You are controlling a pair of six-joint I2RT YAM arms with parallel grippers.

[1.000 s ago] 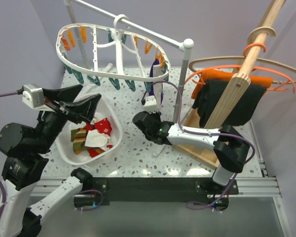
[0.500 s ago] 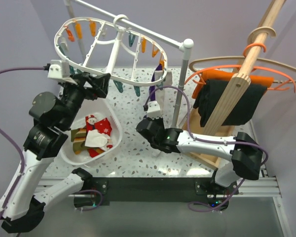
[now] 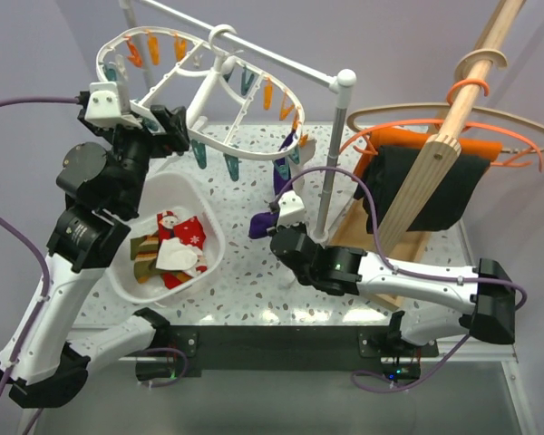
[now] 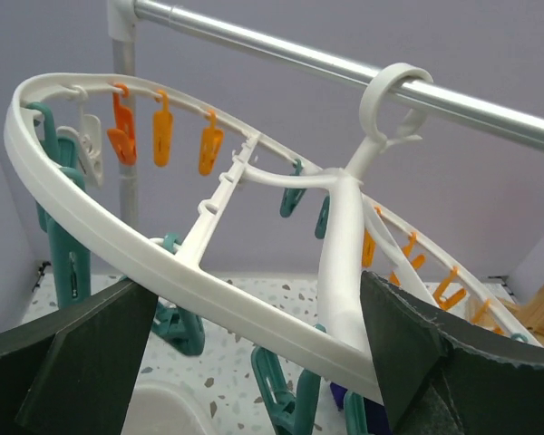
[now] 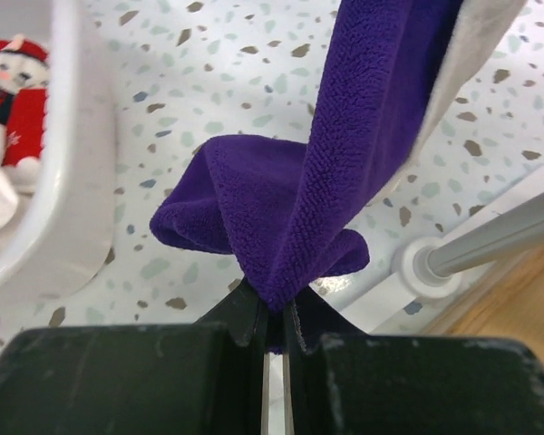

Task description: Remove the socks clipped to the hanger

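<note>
The white oval hanger [image 3: 219,80] hangs tilted from the rail by its hook, with orange and teal clips along the rim. My left gripper [image 3: 168,127] is open. In the left wrist view [image 4: 254,362] the hanger's near rim [image 4: 163,263] runs between its fingers. A dark purple sock [image 3: 281,168] hangs from a clip on the right side, with a white sock [image 3: 301,143] beside it. My right gripper [image 3: 274,217] is shut on the purple sock's lower end [image 5: 344,163], pinching a fold [image 5: 272,317]. Red, striped and white socks [image 3: 177,245] lie in the basket.
A white basket [image 3: 204,263] stands at front left, its rim also showing in the right wrist view [image 5: 63,181]. The white rail post [image 3: 331,172] stands just right of my right gripper. A wooden rack [image 3: 435,136] with black and orange cloths and thin hangers fills the right.
My left arm moved from over the basket to the hanger's near left rim. The hanger tilted and turned. My right gripper drew the purple sock's end up and nearer.
</note>
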